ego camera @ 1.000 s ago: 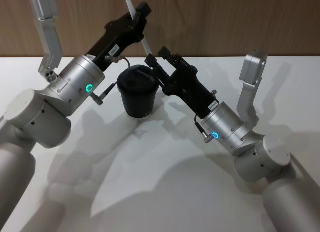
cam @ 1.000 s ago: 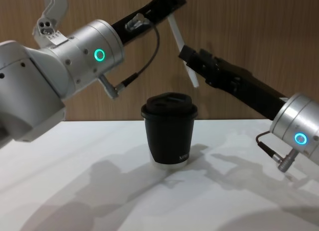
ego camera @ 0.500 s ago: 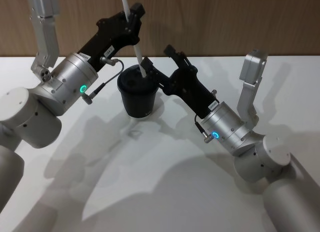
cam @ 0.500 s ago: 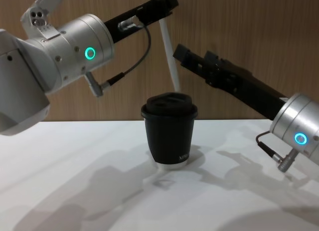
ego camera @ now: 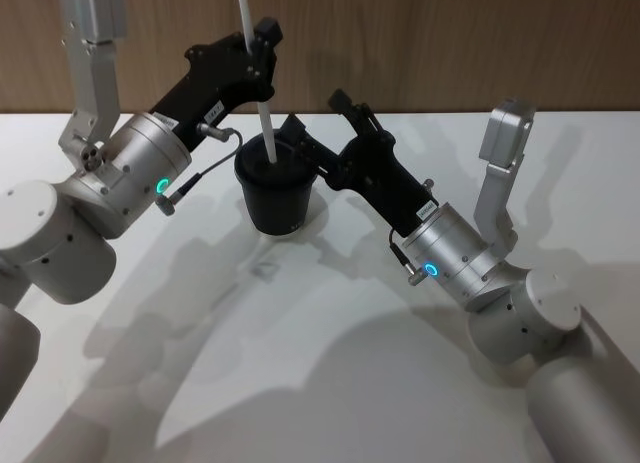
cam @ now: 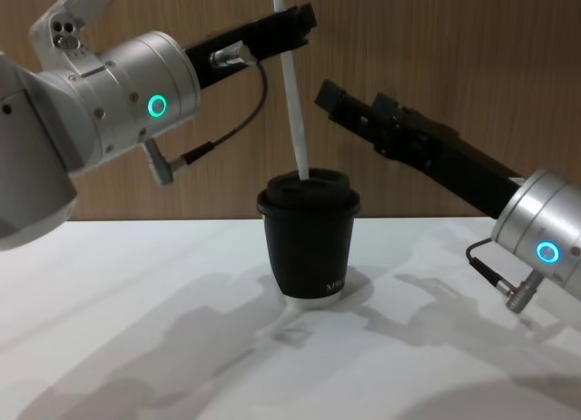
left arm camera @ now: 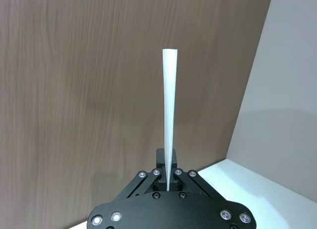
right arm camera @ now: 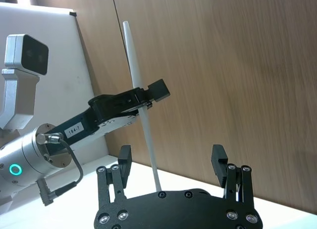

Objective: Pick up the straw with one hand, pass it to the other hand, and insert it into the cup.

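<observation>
Since the earlier frame, the left gripper (ego camera: 262, 45) has swung its straw (cam: 291, 84) upright, tip now touching the lid of the cup (cam: 308, 237), which stands on the white table (ego camera: 330, 383). Its fingers pinch the straw mid-length. The right gripper (ego camera: 318, 121) waits beside the cup, jaws spread and empty. Risk: a tip off the lid's hole would bend the straw or tip the cup.

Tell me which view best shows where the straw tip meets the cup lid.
Chest view: side-on, the straw tip sits at the cup lid, held by the left gripper. Head view shows the contact from above. Wrist views show the straw only, no cup.
</observation>
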